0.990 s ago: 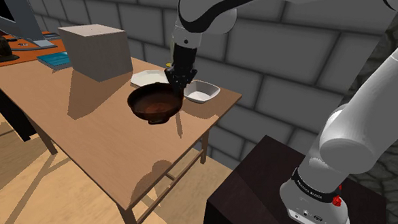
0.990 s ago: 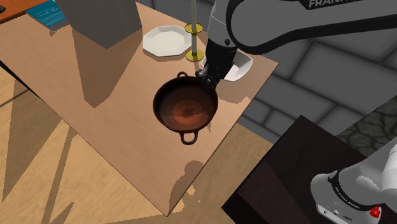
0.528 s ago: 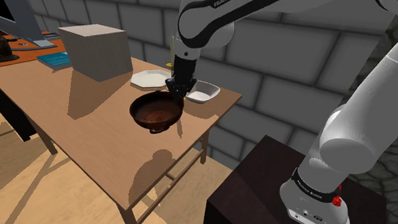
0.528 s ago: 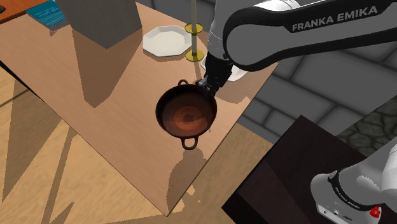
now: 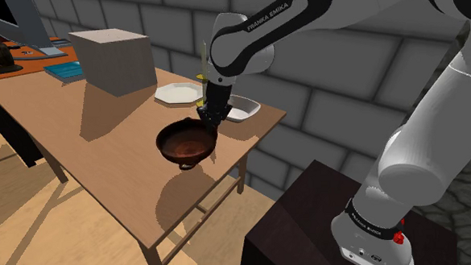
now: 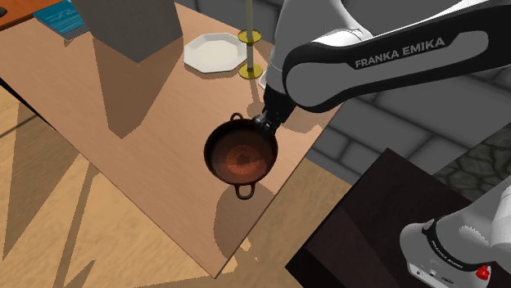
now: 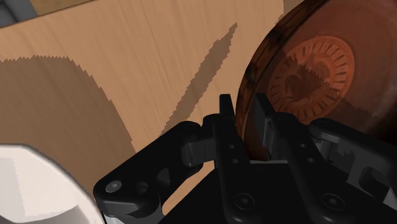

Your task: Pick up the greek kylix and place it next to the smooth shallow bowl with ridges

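Shoulder view: hand (image 5: 210, 115) grips the kylix (image 5: 184, 141) rim above the table (image 5: 114, 174) just left of that view's middle, bare wood leftward.

1. wooden table (image 5: 106, 168): light top, braced legs, stands on a plank floor (image 5: 20, 228).
2. grey box (image 5: 114, 59): upright on the table's far part, shadow falling across the top.
3. teal book (image 5: 65, 72): flat, just beside the box.
4. slim brass-coloured rod (image 6: 248, 45): upright, carries two discs.
5. monitor (image 5: 16, 21): on an orange surface (image 5: 32, 61).
6. grey block wall (image 5: 337, 76): behind the table.
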You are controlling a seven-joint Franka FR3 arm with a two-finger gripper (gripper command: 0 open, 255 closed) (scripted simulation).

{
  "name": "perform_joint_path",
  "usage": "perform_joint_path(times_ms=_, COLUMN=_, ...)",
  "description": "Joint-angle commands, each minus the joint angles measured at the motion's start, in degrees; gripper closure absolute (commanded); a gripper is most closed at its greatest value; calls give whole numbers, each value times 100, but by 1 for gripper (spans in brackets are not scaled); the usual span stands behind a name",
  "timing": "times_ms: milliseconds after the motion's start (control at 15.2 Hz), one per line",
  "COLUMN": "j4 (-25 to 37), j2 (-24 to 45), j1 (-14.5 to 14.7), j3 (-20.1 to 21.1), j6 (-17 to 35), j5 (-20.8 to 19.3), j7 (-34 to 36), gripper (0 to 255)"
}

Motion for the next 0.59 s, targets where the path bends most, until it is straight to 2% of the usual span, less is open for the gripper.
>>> perform_joint_path(times_ms=0, j4=-65, j2=79, j1=6, j3=8, j6=154, j5=11, j7=-20, gripper=255)
perform_joint_path(times_ms=528, j4=-109, j2=137, j1=10, j3=12, j6=256, j5=17, j7=-35, gripper=255)
